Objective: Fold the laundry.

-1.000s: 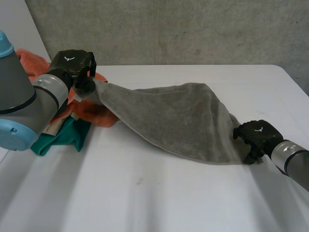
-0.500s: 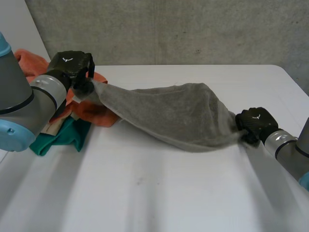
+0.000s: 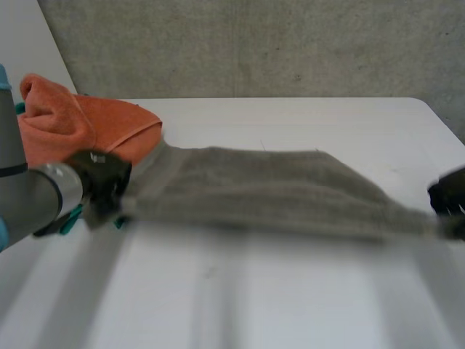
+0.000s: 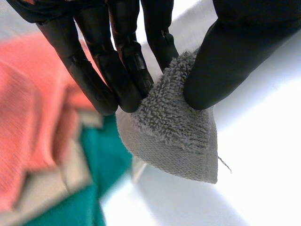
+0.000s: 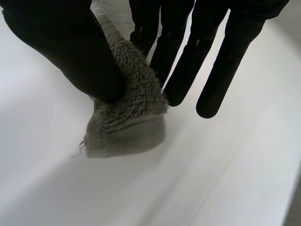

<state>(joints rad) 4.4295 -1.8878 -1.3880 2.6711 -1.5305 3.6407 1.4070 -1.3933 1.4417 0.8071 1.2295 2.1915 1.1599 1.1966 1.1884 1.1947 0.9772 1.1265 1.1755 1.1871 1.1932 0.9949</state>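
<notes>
Two hands on one grey towel (image 3: 269,193), one per end. The towel is stretched long across the white worktop (image 3: 240,298), running left to right in the head view. Can't tell whether its middle touches the surface.

Left hand (image 3: 102,185): at the towel's left end, in front of the laundry pile. In the left wrist view it is grasping. A towel corner is pinched between the thumb and the fingers (image 4: 127,70), which are nearly straight. The hemmed tip of the corner sticks out past the fingertips, over the worktop.

Right hand (image 3: 452,198): at the towel's right end, near the worktop's right side. In the right wrist view it is also grasping. The thumb clamps the other corner against the nearest of the fingers (image 5: 146,28). The remaining ones are straight and sit beside the cloth, apart from it. The hemmed tip pokes out beyond the thumb, well above the worktop.

Pile: the orange cloth (image 3: 73,123) sits at the far left of the worktop, behind the left hand. The teal cloth (image 4: 101,165) and beige cloth (image 4: 61,181) lie under it, beside the left fingers in the wrist view. The towel's left end is just beside the orange cloth. Can't tell if they touch.
</notes>
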